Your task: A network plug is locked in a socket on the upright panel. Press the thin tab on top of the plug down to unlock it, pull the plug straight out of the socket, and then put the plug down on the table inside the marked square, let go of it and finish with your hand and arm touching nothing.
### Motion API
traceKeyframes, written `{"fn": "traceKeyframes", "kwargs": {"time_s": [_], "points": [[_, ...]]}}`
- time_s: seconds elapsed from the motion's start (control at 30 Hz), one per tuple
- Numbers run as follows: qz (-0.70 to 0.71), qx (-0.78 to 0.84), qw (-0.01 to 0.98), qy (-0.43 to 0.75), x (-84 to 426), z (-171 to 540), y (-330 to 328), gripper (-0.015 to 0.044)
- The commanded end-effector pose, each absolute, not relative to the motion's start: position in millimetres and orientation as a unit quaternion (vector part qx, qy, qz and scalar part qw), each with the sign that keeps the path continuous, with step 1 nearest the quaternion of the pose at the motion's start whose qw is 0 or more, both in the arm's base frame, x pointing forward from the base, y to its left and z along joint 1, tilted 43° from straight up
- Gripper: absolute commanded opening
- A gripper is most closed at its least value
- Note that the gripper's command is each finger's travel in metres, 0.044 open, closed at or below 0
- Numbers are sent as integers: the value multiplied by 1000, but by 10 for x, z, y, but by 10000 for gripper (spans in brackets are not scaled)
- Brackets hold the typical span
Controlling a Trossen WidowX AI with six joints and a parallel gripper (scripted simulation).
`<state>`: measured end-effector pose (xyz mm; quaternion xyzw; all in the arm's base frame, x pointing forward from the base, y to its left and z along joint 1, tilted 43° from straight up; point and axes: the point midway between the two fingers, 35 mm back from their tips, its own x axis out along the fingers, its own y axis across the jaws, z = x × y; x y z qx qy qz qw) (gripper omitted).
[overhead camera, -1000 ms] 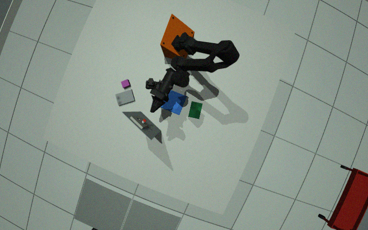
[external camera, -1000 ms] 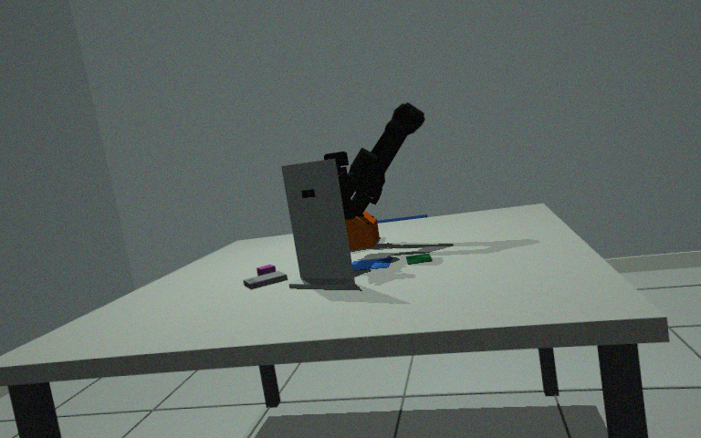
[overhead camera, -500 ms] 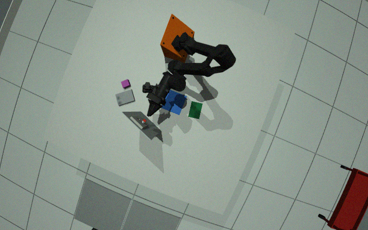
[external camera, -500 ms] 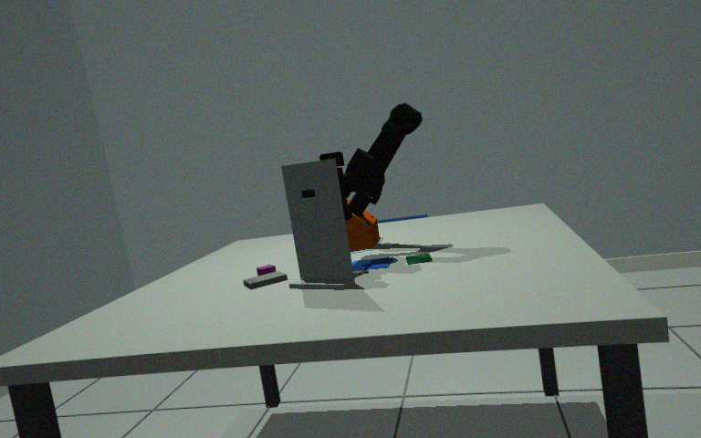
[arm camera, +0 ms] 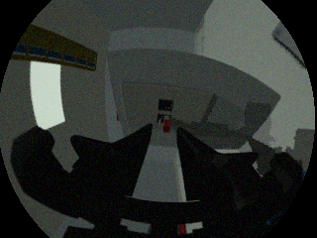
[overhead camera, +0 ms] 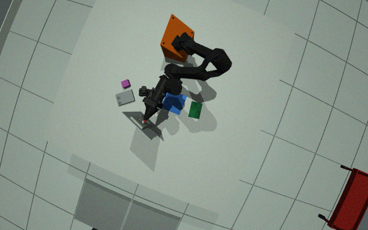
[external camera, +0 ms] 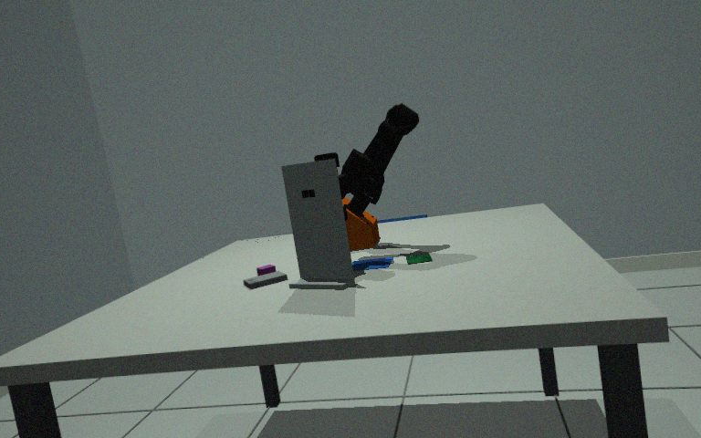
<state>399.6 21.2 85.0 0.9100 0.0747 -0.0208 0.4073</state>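
Note:
The grey upright panel (overhead camera: 152,134) (external camera: 317,233) (arm camera: 149,61) stands on the table. The plug, with its red tab (overhead camera: 143,120) (arm camera: 166,125), sits in the lower of two openings at the panel's front; an empty dark opening (arm camera: 165,104) is above it. My gripper (overhead camera: 144,119) (arm camera: 164,128) is partly open and empty, pointing at the plug. In the wrist view the red tab shows between the two fingertips, with gaps at both sides; whether a tip touches it, I cannot tell. The panel hides plug and fingertips in the exterior view. A blue square (overhead camera: 175,109) (external camera: 377,264) lies flat, partly in shadow.
A green rectangle (overhead camera: 195,110) (external camera: 418,258) lies beside the blue square. A grey box (overhead camera: 125,97) (external camera: 266,279) and a magenta block (overhead camera: 125,83) (external camera: 266,269) are on the panel's other side. The arm's orange base (overhead camera: 177,27) (external camera: 362,233) stands behind.

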Motion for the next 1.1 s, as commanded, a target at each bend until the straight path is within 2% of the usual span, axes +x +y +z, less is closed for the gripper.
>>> {"fn": "traceKeyframes", "kwargs": {"time_s": [0.0,0.2,0.27,0.77,1.07], "points": [[-19,910,407,77,4058,836,214,156],[-19,910,407,77,4122,813,207,156],[-19,910,407,77,4122,813,207,104],[-19,910,407,77,4122,813,207,4],[-19,910,407,77,4087,820,209,0]]}}
